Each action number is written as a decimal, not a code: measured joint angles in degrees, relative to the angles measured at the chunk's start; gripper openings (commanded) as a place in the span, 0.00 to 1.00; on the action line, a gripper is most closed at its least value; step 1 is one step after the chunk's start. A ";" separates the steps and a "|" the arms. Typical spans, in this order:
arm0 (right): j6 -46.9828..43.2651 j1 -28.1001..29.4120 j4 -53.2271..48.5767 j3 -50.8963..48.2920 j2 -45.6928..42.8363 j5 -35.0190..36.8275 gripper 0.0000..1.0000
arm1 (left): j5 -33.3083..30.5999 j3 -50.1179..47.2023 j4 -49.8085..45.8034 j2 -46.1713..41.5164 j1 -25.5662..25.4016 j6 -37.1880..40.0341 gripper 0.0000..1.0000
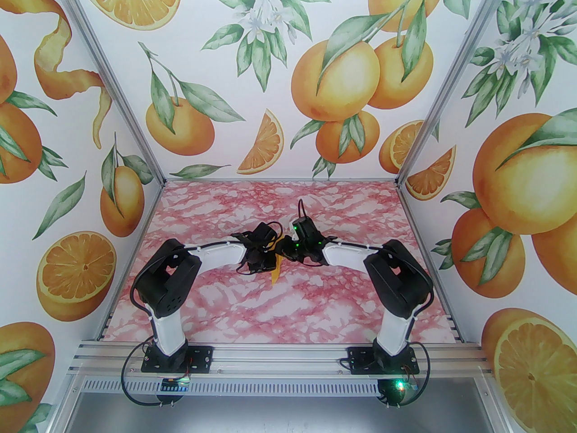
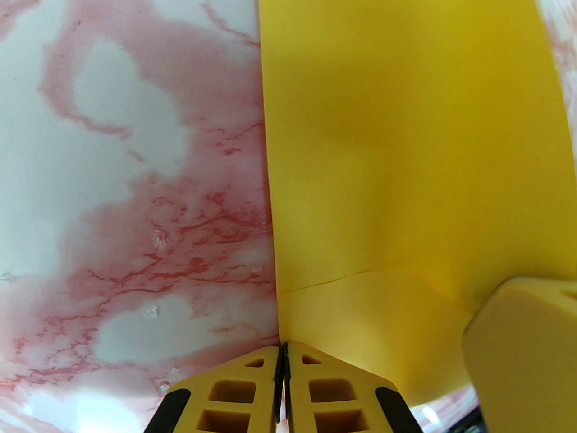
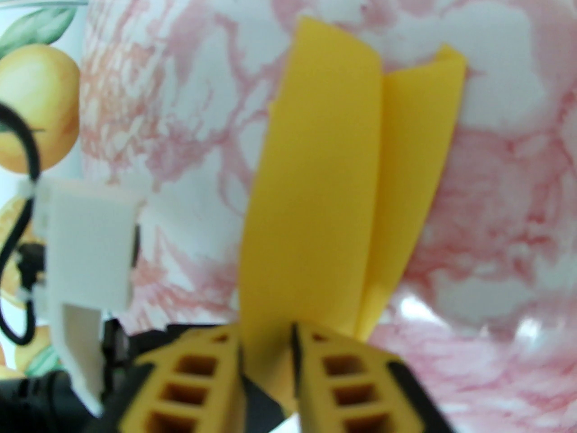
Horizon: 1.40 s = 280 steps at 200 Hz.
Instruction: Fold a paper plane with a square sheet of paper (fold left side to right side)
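Where left gripper meets right gripper, one folded sheet hangs.

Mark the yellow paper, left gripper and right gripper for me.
yellow paper (image 2: 396,129), left wrist view, middle of its broad face.
left gripper (image 2: 283,346), left wrist view, the seam between its closed fingertips.
right gripper (image 3: 266,327), right wrist view, midway between its parted fingertips.
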 measured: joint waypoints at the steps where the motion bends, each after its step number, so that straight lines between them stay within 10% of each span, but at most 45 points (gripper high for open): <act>1: -0.02 0.00 -0.04 0.00 0.02 0.00 0.30 | -0.07 0.00 0.00 0.00 0.00 0.00 0.11; 129: 0.87 0.11 0.61 0.11 1.31 -1.09 0.37 | 0.57 -7.74 8.11 -5.07 1.81 0.20 0.15; 190: 0.87 0.20 0.63 0.22 1.31 -1.07 0.37 | 1.53 -14.01 14.78 -10.03 2.84 -0.04 0.41; 280: 0.87 0.39 0.57 1.18 1.31 -1.07 0.37 | 1.70 -20.00 21.44 -16.28 2.86 -0.61 0.53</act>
